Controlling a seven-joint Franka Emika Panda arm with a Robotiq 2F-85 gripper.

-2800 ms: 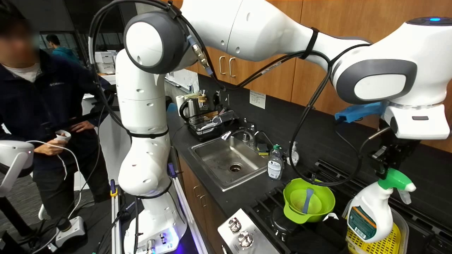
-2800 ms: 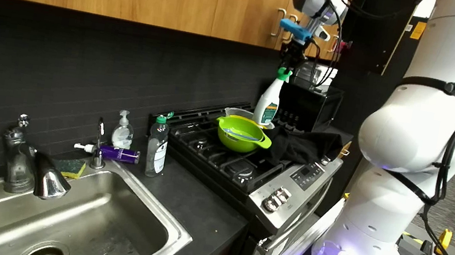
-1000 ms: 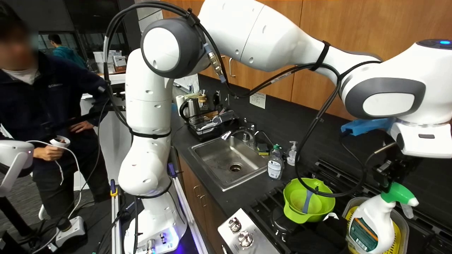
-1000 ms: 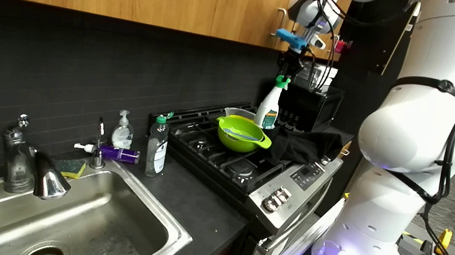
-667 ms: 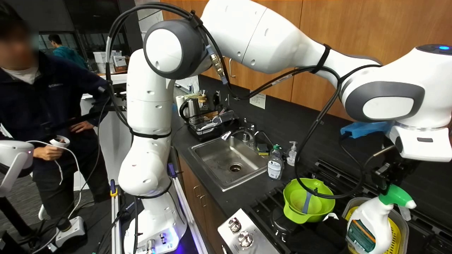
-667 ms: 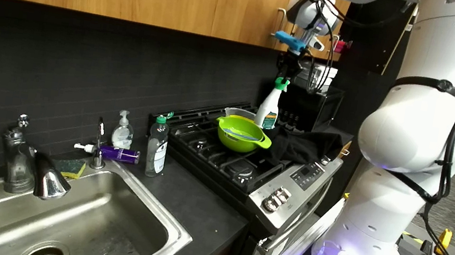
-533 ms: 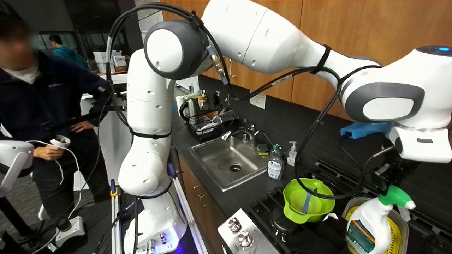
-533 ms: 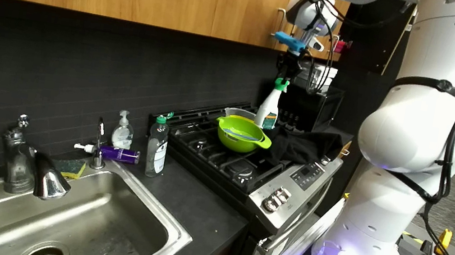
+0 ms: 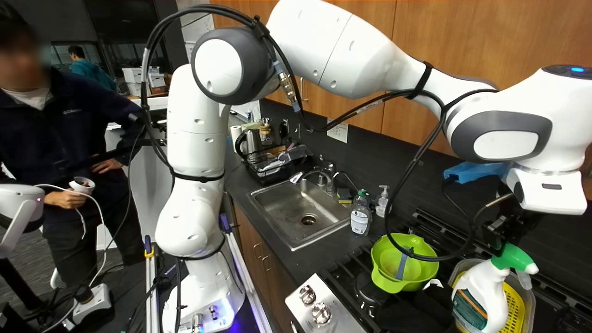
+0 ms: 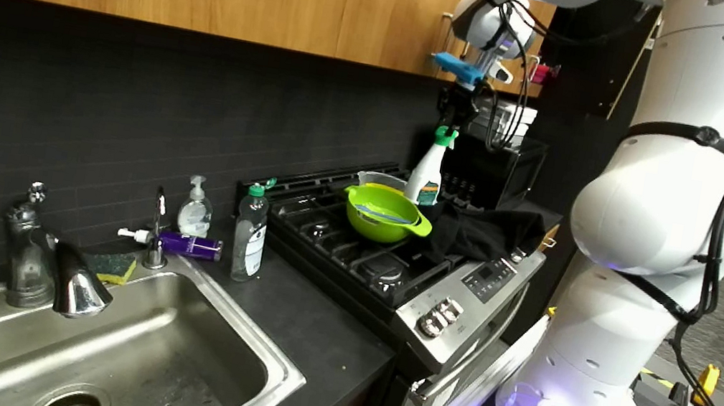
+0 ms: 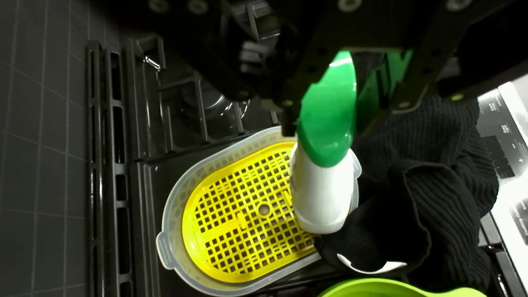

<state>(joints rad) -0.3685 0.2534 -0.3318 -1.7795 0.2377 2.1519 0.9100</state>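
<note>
My gripper (image 9: 502,245) is shut on the green head of a white spray bottle (image 9: 483,289). In the wrist view the gripper (image 11: 328,117) has its dark fingers on either side of the green head. The bottle hangs tilted, its green-orange label showing in both exterior views (image 10: 427,170). In the wrist view the bottle (image 11: 324,198) overlaps the right part of a clear tub (image 11: 171,231) with a yellow perforated insert (image 11: 225,198). Whether its base touches the tub or the black cloth (image 11: 449,202) beside it, I cannot tell.
A lime green bowl (image 10: 376,227) with a blue-grey utensil (image 9: 402,263) stands on the stove (image 10: 327,241) beside the tub. A soap bottle (image 10: 250,236), a pump bottle (image 10: 195,209) and a purple bottle (image 10: 191,246) are near the sink (image 10: 267,340). A person (image 9: 69,138) stands behind the arm.
My gripper and the spray bottle have come down toward the stove. In the last half second they shifted slightly to the left in both exterior views. The grip has not changed.
</note>
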